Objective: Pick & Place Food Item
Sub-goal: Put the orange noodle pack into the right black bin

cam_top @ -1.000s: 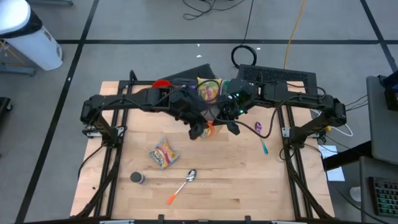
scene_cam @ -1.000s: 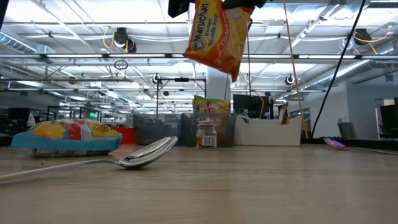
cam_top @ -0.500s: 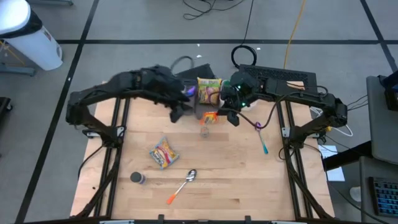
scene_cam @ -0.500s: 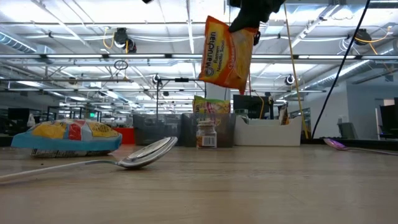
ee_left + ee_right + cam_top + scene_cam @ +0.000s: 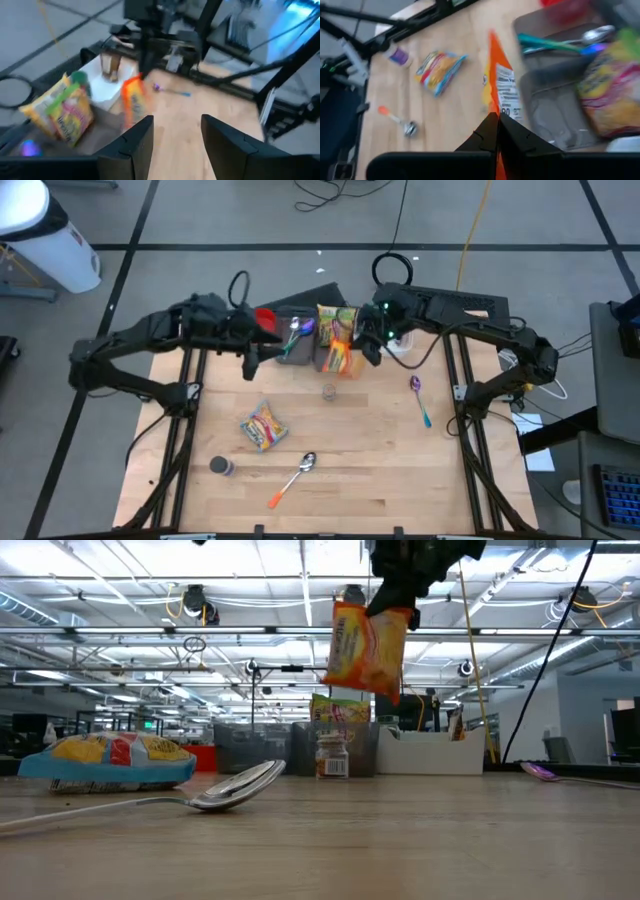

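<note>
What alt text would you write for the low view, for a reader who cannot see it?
The right hand holds an orange noodle packet in the air above a wooden table. On the table lie a spoon and another noodle packet.

Left wrist view is motion-blurred; print on the yellow snack bag [image 5: 64,111] cannot be read. In the low view the right gripper [image 5: 395,602] is cut off by the top edge. The small jar's [image 5: 332,755] label is too small to tell.

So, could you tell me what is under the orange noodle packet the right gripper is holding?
The orange noodle packet hangs from the shut right gripper with air beneath; the grey tray sits below, its contents there partly hidden by the packet.
</note>
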{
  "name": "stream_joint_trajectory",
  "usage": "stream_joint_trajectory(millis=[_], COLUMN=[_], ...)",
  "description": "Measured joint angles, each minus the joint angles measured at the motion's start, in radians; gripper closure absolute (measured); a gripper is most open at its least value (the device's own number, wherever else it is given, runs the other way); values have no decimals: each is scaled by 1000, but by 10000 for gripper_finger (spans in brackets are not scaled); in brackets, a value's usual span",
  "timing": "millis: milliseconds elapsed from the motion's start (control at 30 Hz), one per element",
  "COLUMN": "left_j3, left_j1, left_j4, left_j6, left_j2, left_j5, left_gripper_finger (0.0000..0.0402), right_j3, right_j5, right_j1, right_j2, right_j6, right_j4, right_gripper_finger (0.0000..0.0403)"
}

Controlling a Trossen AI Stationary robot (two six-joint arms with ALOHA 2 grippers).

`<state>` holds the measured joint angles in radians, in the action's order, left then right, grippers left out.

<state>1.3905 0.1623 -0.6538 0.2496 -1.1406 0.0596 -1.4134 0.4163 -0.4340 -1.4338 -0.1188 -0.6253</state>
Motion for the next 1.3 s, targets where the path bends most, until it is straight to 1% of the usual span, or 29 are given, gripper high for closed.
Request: stream_joint_trajectory(millis=[133, 233, 367, 467, 600, 733, 833, 967, 1100, 1300], left_j3=[-207, -335, -449, -497, -529, -537, -536, -536, -536, -536], left_j1=[0, 0, 0, -4, -7, -7, -7, -6, -6, -5], left_j4=[178, 269, 375, 424, 447, 443, 447, 446, 446, 448], left_j6=[62, 112, 159, 178, 152, 151, 148, 145, 136, 145], left_j2=[111, 176, 232, 255, 274, 271, 272, 271, 271, 271], left_j5=[32, 53, 80, 81, 79, 74, 74, 73, 71, 66], left_gripper_finger=[231, 231, 231, 231, 231, 231, 231, 231, 231, 231], right_j3=[-81, -186, -345, -454, -596, -662, -665, -666, -667, -658], right_j5=[-1, -2, 4, 3, 0, -2, -4, -39, -82, -79], right_j1=[-57, -87, -115, -127, -129, -128, -128, -136, -136, -150], right_j2=[-46, -107, -213, -300, -400, -476, -503, -516, -513, -513], right_j6=[17, 43, 74, 89, 114, 117, 129, 155, 196, 224], right_j4=[-51, -113, -190, -262, -320, -323, -334, -374, -370, -358], right_gripper_finger=[403, 403, 403, 403, 403, 403, 403, 403, 403, 403])
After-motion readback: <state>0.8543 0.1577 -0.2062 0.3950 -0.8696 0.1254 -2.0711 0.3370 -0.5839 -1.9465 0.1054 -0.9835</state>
